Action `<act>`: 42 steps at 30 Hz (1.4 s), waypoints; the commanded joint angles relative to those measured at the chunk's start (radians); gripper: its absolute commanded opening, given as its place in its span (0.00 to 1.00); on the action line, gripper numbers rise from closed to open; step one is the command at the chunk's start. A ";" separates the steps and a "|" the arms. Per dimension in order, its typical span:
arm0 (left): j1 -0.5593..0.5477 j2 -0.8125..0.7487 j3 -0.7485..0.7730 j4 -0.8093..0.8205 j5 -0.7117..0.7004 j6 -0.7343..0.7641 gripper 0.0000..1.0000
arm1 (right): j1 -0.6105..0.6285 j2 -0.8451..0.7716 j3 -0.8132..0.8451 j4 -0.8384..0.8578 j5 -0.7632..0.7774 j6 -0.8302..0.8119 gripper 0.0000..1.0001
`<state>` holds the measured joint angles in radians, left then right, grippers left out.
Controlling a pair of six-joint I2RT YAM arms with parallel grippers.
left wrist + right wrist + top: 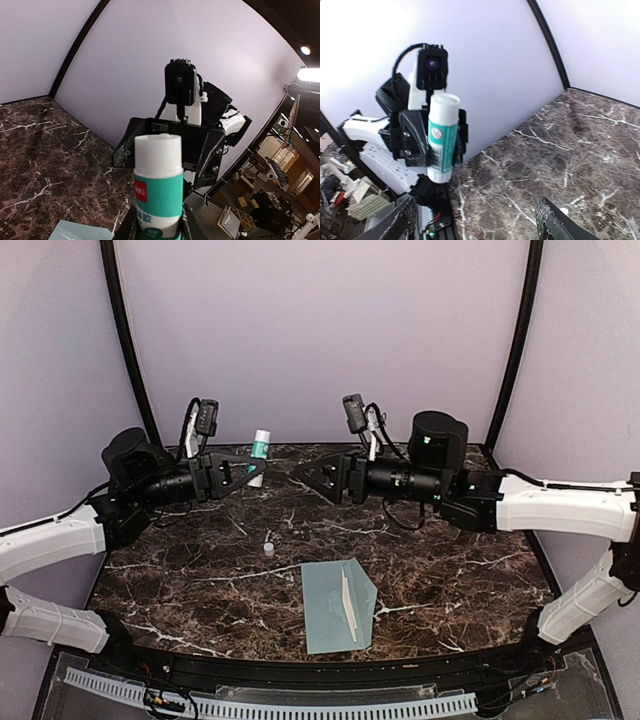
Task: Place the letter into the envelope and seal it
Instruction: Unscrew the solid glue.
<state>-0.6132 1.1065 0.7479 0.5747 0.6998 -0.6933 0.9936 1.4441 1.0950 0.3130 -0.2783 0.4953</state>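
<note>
While both arms reach inward over the far half of the table (180,570): 2 grippers face each other, tips near but apart.
Left gripper (252,469): raised above the far left of centre; jaws pinching the lower part of the glue stick.
Glue stick (261,445): 1, white and green, upright in the left grip, its white top bare.
Right gripper (308,478): raised just right of the glue stick, not touching it; fingers (555,225) spread wide with nothing between them.
Envelope (325,612): 1, pale grey-teal, flat on the near side of the table, slightly right of centre, well apart from both grippers.
Flap (366,590): open, pointing right; thin white strip (348,606) exposed along the fold.
Small white cap (268,549): 1, standing on the marble, centre, left of and farther back than the envelope.
Letter: I cannot tell where it lies.
</note>
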 commanded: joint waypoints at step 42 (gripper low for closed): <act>-0.382 0.031 0.020 0.078 -0.085 0.056 0.54 | 0.110 -0.156 -0.045 0.139 -0.132 0.070 0.03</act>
<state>-0.9924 1.1946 0.7921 0.6788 0.6083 -0.6403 1.1034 1.3254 1.0370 0.4545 -0.3988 0.5594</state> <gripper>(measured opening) 0.565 0.186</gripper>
